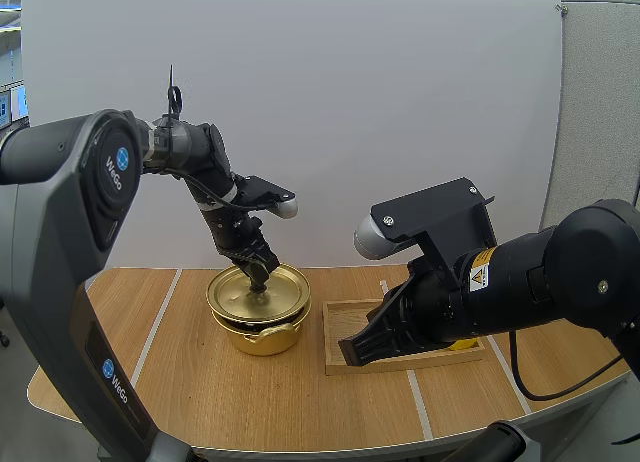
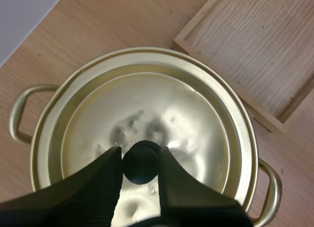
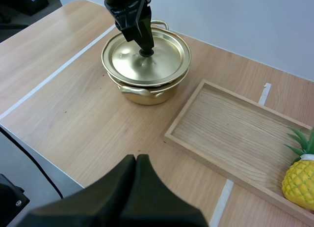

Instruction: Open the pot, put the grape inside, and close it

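A golden pot [image 1: 262,337] stands on the wooden table with its golden lid [image 1: 285,292] held just above it. My left gripper [image 1: 258,272] reaches down onto the lid's centre. From the left wrist, its fingers [image 2: 105,175] pinch the black knob [image 2: 141,164] of the lid [image 2: 167,109]. My right gripper [image 1: 352,352] hovers over the near left corner of the wooden tray [image 1: 365,317], its fingers [image 3: 136,163] pressed together on nothing. In the right wrist view the pot [image 3: 144,89] sits beyond that gripper, with the left gripper [image 3: 145,51] on its knob.
The wooden tray [image 3: 235,133] lies just right of the pot, and a yellow toy pineapple [image 3: 300,180] stands at its far right end. A corner of the tray [image 2: 255,50] sits close to the pot's rim. White tape lines cross the table.
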Action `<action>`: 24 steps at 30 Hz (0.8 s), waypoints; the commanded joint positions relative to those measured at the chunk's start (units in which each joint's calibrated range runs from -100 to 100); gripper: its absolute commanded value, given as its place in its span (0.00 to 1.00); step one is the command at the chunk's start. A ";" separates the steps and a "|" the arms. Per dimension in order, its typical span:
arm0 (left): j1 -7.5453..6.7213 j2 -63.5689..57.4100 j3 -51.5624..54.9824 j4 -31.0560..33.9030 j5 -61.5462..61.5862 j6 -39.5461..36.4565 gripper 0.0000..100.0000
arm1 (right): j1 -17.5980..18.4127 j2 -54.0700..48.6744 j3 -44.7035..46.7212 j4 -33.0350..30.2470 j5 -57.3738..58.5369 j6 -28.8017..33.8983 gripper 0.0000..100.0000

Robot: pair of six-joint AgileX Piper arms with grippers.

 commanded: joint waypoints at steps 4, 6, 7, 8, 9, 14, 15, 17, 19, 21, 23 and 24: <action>-0.12 0.81 0.11 -1.18 -2.12 0.18 0.00 | -0.19 -0.43 0.20 -0.23 -1.10 0.07 0.00; -0.12 0.92 0.11 -1.18 -2.09 0.18 0.00 | -0.19 -0.43 0.20 -0.23 -1.10 0.07 0.00; -0.12 0.92 0.11 -1.18 -2.09 0.18 0.00 | -0.19 -0.43 0.20 -0.23 -1.10 0.07 0.00; -0.12 0.92 0.11 -1.18 -2.56 0.18 0.00 | -0.19 -0.43 0.20 -0.23 -1.10 0.07 0.00; -0.12 0.92 0.11 -1.32 -3.15 0.18 0.00 | -0.19 -0.43 0.20 -0.23 -1.10 0.07 0.00; -0.12 0.92 0.11 -1.32 -3.59 0.18 0.00 | -0.19 -0.43 0.20 -0.23 -1.10 0.07 0.00; -0.12 0.92 0.11 -1.32 -3.59 0.18 0.00 | -0.19 -0.43 0.20 -0.23 -1.10 0.07 0.00; -0.12 1.48 0.11 -1.45 -3.80 0.18 0.00 | -0.19 -0.43 0.20 -0.23 -1.10 0.07 0.00; -0.12 2.50 0.11 -1.70 -3.26 0.18 0.00 | -0.19 -0.43 0.20 -0.23 -1.10 0.07 0.00; -0.12 3.17 0.11 -1.70 -2.40 0.18 0.00 | -0.19 -0.43 0.20 -0.23 -1.10 0.07 0.00; -0.12 3.17 0.11 -1.70 -2.40 0.18 0.00 | -0.19 -0.43 0.20 -0.23 -1.10 0.07 0.00; -0.12 3.17 0.11 -1.70 -2.40 0.18 0.00 | -0.19 -0.43 0.20 -0.23 -1.10 0.07 0.00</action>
